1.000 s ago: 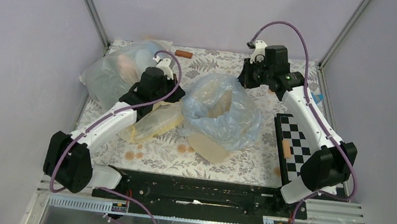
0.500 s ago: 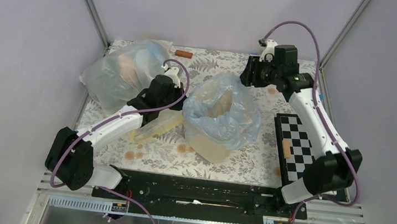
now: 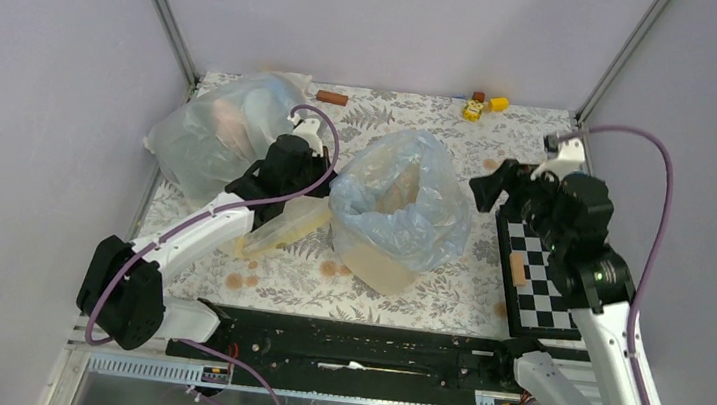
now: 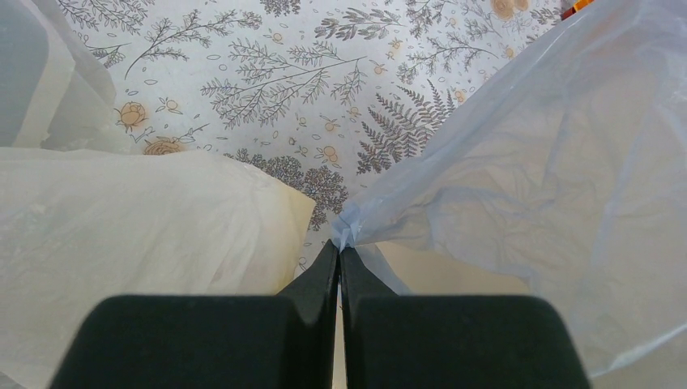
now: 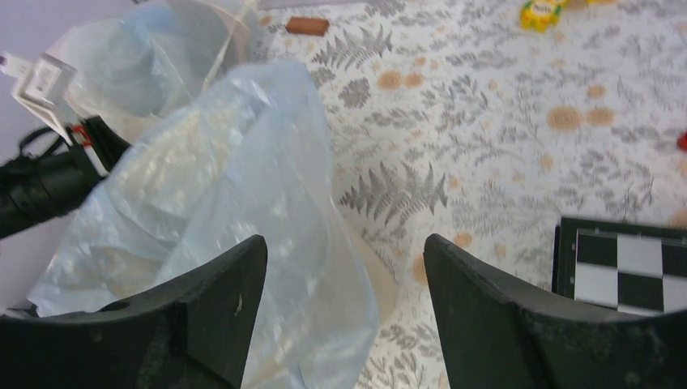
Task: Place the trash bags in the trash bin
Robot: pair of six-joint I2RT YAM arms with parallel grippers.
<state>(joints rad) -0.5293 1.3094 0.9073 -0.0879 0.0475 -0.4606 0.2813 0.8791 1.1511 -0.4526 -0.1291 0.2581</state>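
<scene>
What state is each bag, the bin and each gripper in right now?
pale blue trash bag: mouth open, draped over the trash bin
trash bin: mostly covered by that bag, lower wall showing
left gripper: shut on the bag's edge
right gripper: open, empty
clear whitish bag: stuffed, bulging
pale yellow bag: lying slack beside the bin

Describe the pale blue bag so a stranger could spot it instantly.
Look at the middle of the floral table, where a cream-beige bin sits. The pale blue bag is draped over its top; unlike the bulky whitish bag and the pale yellow bag to its left, it is blue-tinted and crinkly.
</scene>
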